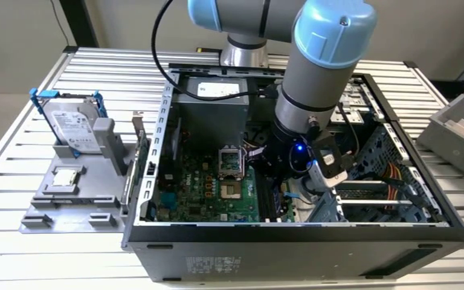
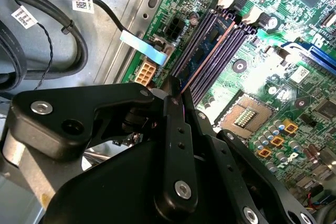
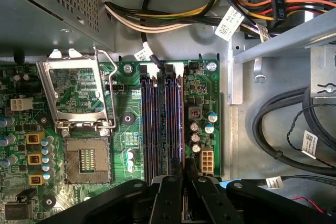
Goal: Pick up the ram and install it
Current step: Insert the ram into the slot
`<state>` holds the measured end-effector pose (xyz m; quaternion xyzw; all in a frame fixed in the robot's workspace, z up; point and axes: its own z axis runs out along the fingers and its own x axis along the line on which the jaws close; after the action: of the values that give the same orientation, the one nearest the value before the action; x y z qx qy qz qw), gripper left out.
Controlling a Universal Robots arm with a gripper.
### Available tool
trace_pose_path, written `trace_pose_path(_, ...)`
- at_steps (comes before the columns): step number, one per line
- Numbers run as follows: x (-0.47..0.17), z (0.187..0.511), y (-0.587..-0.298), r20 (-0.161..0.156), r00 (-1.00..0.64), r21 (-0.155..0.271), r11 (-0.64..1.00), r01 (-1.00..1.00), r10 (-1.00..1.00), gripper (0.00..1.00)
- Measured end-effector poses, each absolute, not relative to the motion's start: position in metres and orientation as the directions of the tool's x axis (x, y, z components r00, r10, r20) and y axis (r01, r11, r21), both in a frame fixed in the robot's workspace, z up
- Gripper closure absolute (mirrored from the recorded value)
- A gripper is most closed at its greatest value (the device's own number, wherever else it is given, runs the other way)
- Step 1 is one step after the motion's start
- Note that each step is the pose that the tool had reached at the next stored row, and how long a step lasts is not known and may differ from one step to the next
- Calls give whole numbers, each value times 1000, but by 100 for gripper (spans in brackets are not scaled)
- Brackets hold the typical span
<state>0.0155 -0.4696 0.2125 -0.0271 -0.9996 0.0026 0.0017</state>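
Hard drive (image 1: 74,128) on grey stand (image 1: 70,202)

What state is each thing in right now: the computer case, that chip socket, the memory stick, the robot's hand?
Computer case: side open, insides exposed.
Processor socket: empty, its metal frame flipped up.
Ram: standing on edge in a long slot.
Hand: down over the slots at the ram's end.
Hard drive: upright in its stand, outside the case.

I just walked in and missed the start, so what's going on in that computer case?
The robot arm is reaching into the open computer case, its gripper down over the motherboard's long memory slots. The ram stands on edge in one of those slots, with the gripper's fingers at its near end. Whether it is pressed fully home is not clear. Outside the case, on the exterior view's left, a hard drive in a blue bracket stands on a grey holder.
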Motion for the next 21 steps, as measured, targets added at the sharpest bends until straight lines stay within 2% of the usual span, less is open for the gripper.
trace_pose_path(21,16,208,-470,3,-999,-2,999,39,39,100)
